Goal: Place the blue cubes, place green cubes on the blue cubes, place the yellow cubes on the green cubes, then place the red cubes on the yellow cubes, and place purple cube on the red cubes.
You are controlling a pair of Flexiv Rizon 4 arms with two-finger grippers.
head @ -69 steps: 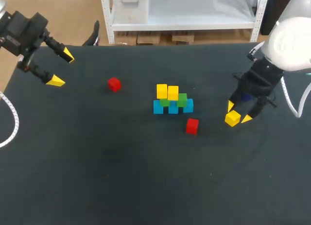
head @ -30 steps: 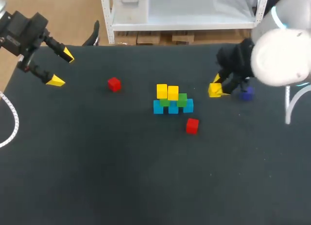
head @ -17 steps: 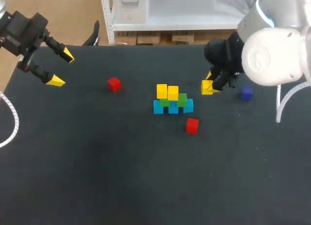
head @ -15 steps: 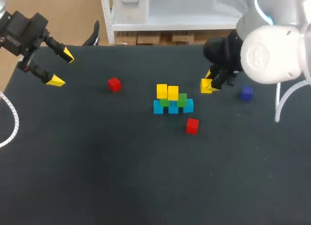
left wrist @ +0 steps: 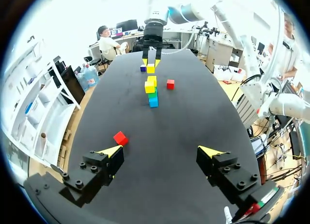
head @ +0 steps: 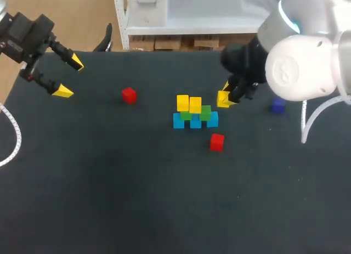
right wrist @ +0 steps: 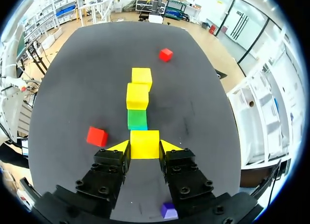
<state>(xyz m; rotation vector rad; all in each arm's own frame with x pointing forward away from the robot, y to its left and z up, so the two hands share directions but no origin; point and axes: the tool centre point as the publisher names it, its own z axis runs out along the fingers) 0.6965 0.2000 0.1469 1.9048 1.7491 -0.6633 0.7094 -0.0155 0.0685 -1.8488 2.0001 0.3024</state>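
Bright, even light leaves only soft shadows on the matte black table [head: 109, 199]

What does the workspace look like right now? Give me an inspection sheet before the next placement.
Surface: dark matte table.
Job's things: three small blue cubes in a row, two green cubes on them, two yellow cubes on top; third yellow cube held in the air beside the stack; two red cubes and the purple cube loose on the table.
Clutter: nothing seen.
Grippers: left gripper, jaws open, empty, at the far left corner; right gripper, jaws shut on the third yellow cube.
Cables: white cable loop at the table's left edge.
Surroundings: nothing seen reaching over the table.
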